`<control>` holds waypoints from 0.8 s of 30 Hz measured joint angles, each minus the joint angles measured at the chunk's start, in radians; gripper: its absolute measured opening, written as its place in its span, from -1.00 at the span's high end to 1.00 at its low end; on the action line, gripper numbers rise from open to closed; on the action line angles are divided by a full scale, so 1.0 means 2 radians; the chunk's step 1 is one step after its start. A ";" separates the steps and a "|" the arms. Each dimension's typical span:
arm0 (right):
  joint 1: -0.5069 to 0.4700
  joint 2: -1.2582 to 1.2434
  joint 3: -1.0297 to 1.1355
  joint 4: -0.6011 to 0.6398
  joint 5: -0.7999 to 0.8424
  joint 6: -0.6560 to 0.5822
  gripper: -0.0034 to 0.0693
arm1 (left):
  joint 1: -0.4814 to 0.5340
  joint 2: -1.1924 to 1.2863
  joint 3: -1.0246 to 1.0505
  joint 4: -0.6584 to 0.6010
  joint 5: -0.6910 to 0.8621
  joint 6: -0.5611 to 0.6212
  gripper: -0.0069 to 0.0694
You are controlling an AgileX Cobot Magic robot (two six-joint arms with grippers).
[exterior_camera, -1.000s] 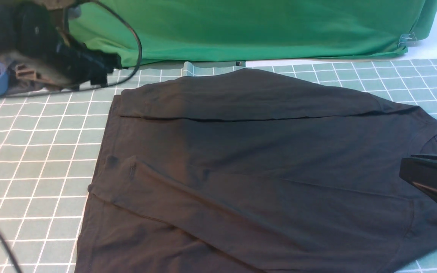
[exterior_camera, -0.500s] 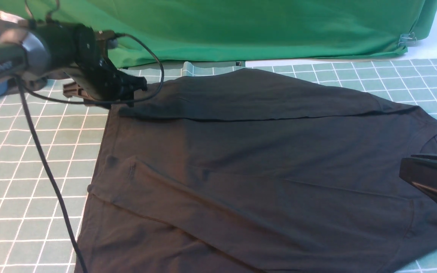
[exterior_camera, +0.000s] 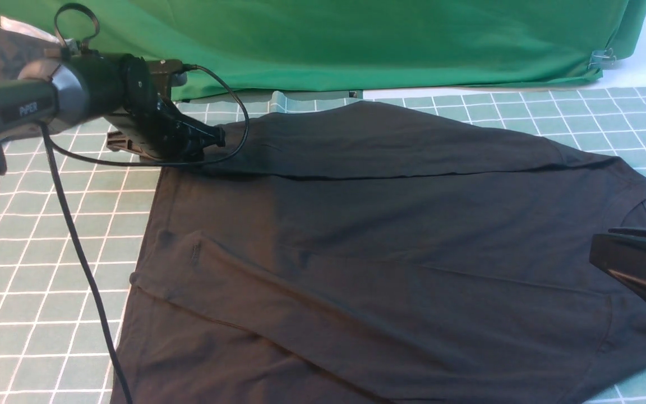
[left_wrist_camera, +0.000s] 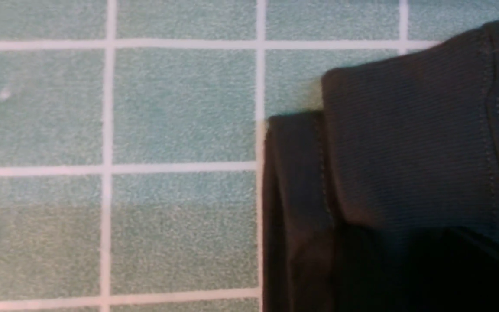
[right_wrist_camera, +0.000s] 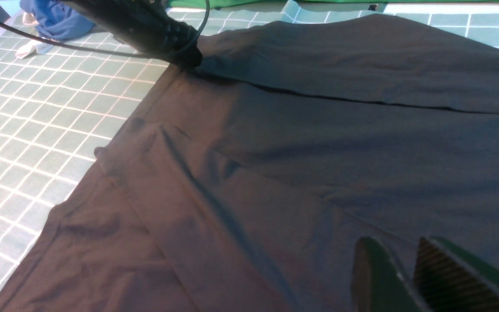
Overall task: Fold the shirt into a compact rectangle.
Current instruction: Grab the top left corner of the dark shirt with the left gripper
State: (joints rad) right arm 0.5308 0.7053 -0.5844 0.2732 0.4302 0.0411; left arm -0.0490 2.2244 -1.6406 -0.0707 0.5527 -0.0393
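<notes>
1. Shirt position. The shirt [exterior_camera: 390, 241] lies flat on the checked mat [exterior_camera: 48, 235] and fills the centre and right of the front view. One sleeve is folded along the far edge and the other lies diagonally across the near half. No print faces up. The collar end points to the robot's right.

2. Left gripper. The left gripper [exterior_camera: 217, 136] rests its tip on the far left corner of the shirt, where the folded sleeve ends. The jaws are hidden behind the gripper body, so it cannot be told whether they are apart or closed on cloth.

3. Right gripper. The right gripper [exterior_camera: 600, 255] hangs over the collar end, near the mat's right edge.

4. View differences.
- The right wrist and front views both show the right gripper's fingers [right_wrist_camera: 373, 277]. They stand slightly apart above the fabric, with no cloth visible in the gap.
- The right wrist view also shows a blue garment [right_wrist_camera: 56, 19] beyond the left arm.
- The left wrist view alone shows the ribbed cuff [left_wrist_camera: 405, 151] overlapping a stitched hem, right at the cloth's edge on the mat.
- The front and right wrist views both show the green cloth [exterior_camera: 384, 39] behind the mat and the left arm's cable [exterior_camera: 76, 252].
</notes>
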 joint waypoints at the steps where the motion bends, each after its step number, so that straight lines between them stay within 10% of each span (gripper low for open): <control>1: 0.000 0.000 0.000 0.000 0.000 0.000 0.53 | 0.000 0.000 0.000 -0.004 0.000 0.002 0.45; 6: 0.000 0.000 0.000 0.000 0.000 0.000 0.52 | 0.000 -0.005 0.000 -0.008 0.003 0.008 0.76; 24: 0.000 0.000 0.000 0.000 0.000 -0.009 0.48 | 0.000 -0.031 0.000 0.018 0.024 0.008 0.76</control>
State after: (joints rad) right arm 0.5308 0.7053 -0.5844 0.2732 0.4302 0.0223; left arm -0.0499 2.1620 -1.6406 -0.0346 0.6002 -0.0227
